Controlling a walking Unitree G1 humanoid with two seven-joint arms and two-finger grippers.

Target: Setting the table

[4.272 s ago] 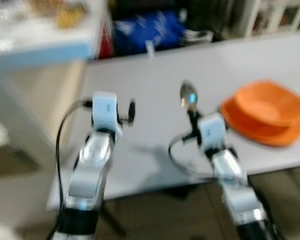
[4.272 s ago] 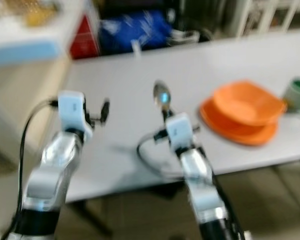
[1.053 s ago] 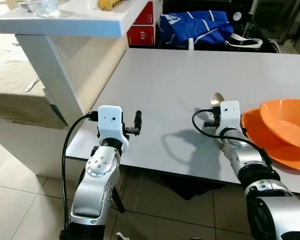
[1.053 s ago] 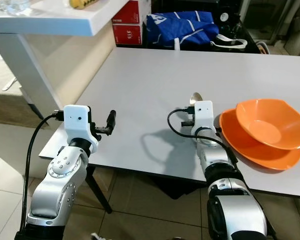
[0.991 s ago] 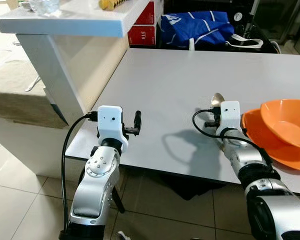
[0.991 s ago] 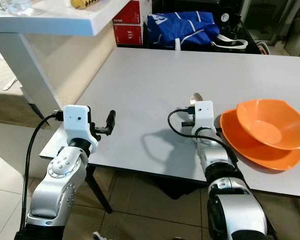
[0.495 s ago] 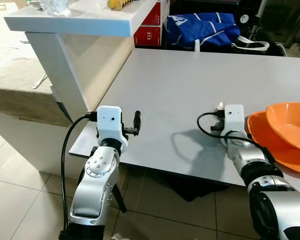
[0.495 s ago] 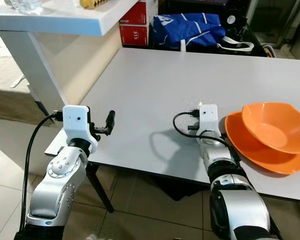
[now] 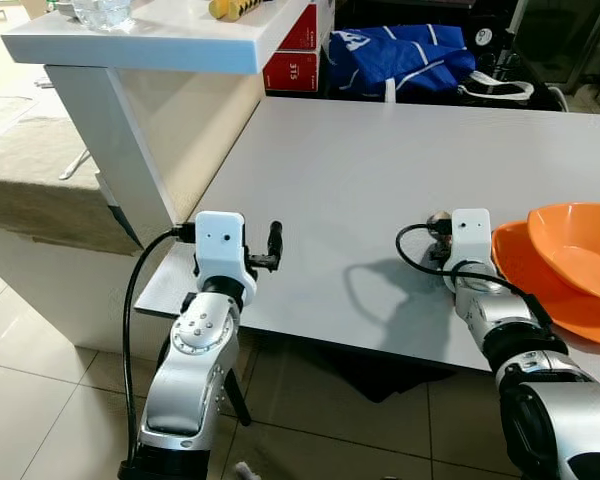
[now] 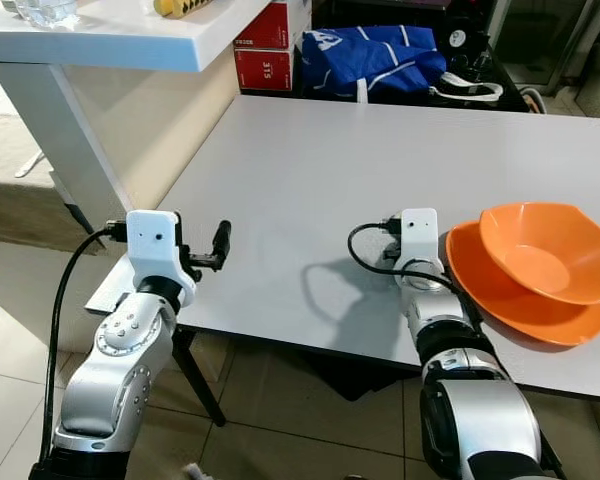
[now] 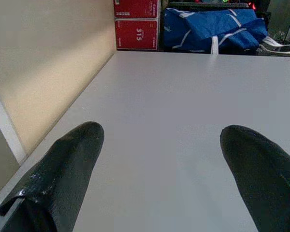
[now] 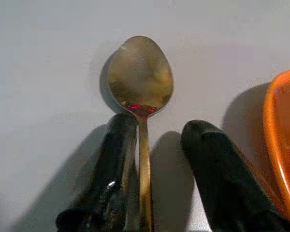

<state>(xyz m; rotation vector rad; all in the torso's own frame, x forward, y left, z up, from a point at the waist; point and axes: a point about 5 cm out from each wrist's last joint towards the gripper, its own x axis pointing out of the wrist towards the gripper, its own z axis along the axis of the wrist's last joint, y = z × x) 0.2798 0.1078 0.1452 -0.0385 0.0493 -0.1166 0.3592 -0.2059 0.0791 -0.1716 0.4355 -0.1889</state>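
A metal spoon [image 12: 141,87] lies flat on the grey table [image 9: 360,150], just left of an orange bowl [image 9: 580,245] that sits in an orange plate [image 9: 525,285]. My right gripper [image 12: 159,133] is low over the table with its fingers [image 12: 117,159] apart on either side of the spoon's handle; one finger touches the handle, the other stands clear. The spoon's bowl [image 9: 438,218] pokes out beside the right wrist housing. My left gripper [image 11: 159,135] hovers open over the table's near left corner, holding nothing.
A white counter [image 9: 160,40] with a glass [image 9: 100,12] juts out at the left, close to the table's left edge. Behind the table lie a blue bag [image 9: 400,60] and red boxes [image 9: 298,70]. Tiled floor [image 9: 40,400] lies below.
The right gripper has come down to the table with the spoon, and its fingers have parted around the handle. The left arm has stayed put. The camera shifted slightly.
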